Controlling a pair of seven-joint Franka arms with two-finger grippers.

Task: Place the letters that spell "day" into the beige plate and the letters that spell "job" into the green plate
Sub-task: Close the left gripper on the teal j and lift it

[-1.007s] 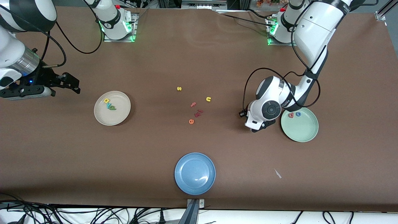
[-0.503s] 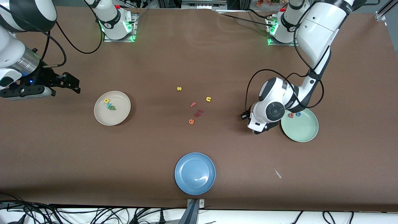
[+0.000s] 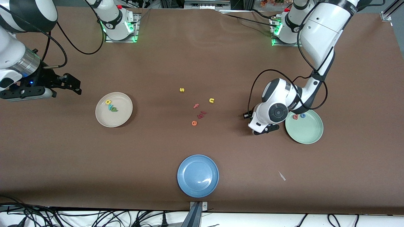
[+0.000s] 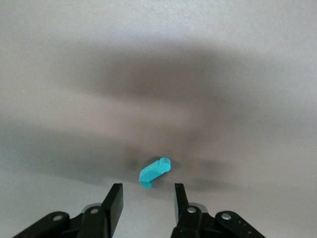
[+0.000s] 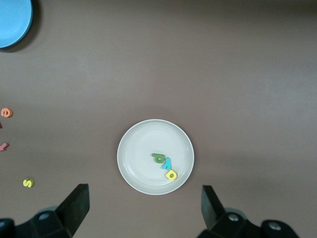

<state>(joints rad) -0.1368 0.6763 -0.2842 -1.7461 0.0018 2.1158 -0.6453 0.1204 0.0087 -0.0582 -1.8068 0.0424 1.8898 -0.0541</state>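
Where claw tips part, a hooked teal "j" (image 4: pixel 154 173)

Bare tabletop (image 4: pixel 237 74) surrounds the teal "j" (image 4: pixel 154 173); fingers (image 4: pixel 113 204) flank it.

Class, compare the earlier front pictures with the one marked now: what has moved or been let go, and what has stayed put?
The left gripper has opened beside the green plate, and the teal j lies free on the table. The right gripper, both plates' letters and the loose letters stayed put.
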